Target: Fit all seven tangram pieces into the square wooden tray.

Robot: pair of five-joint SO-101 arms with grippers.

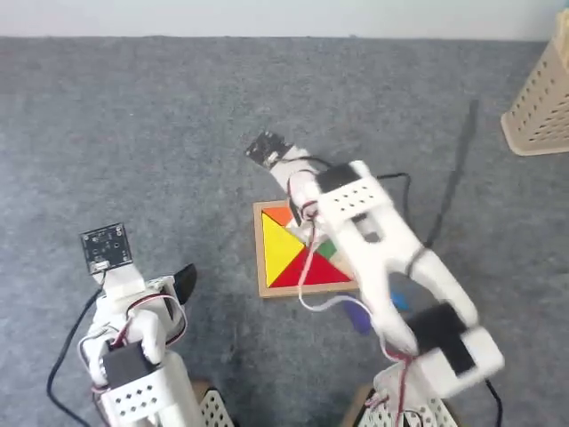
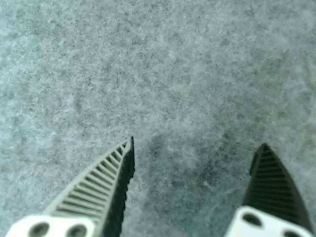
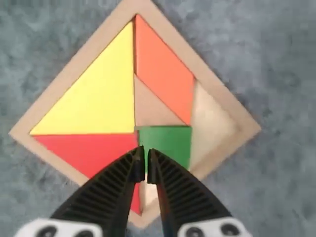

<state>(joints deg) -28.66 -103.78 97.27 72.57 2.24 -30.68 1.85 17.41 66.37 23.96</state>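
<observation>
Grey felt-like surface (image 1: pixel 133 133) spreads under both of your arms, with a beige perforated holder (image 1: pixel 542 89) off at 2 o'clock in the high view. The tray (image 1: pixel 260 258) sits near the centre of that view, and your right arm stretches across it from 5 o'clock.

Four pieces lie in the tray. The yellow triangle (image 3: pixel 98 98) and the red triangle (image 3: pixel 84 150) meet along one long seam. The orange parallelogram (image 3: pixel 163 69) runs against the yellow one's other side, and the green square (image 3: pixel 168 143) sits at the middle. Bare wood shows between orange and green and along the rim beside the green square, so the job looks a little over half done.

Your right claw (image 3: pixel 144 153) is clenched with nothing between its tips, which rest where the green square meets the red triangle. Closed tips make a handy pusher, so this looks like a nudge to seat the square rather than a pick.

A purple piece (image 1: pixel 358 313) and a blue piece (image 1: pixel 399 302) wait on the surface just outside the tray at 5 o'clock, partly under the right arm.

Your left claw (image 2: pixel 197 143) hangs released over bare felt at 7 o'clock, well apart from the tray. It is probably parked there to leave the right arm room.
</observation>
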